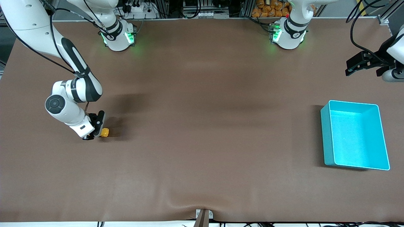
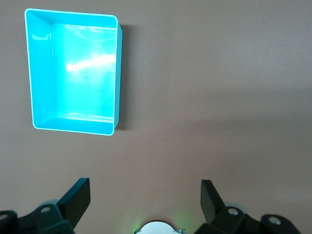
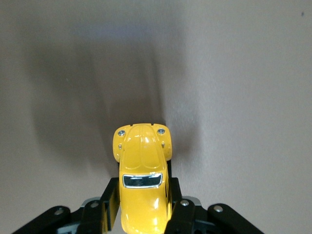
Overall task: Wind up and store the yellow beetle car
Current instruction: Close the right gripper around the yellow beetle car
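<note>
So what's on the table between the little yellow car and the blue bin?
Nothing: the front view shows only bare brown table between the car, held in the right pincer, and the bin.

we note even overhead light, all views sharp. soft dark shadows spread on the brown table [image 1: 202, 142] beside the right arm. white glare streaks the turquoise bin [image 2: 73, 68] floor. the yellow beetle car [image 3: 141, 185] shines with small highlights on its roof.

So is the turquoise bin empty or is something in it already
Empty. The turquoise bin shows only its bare floor; the yellow beetle car sits in the right pincer at the right arm's end.
</note>
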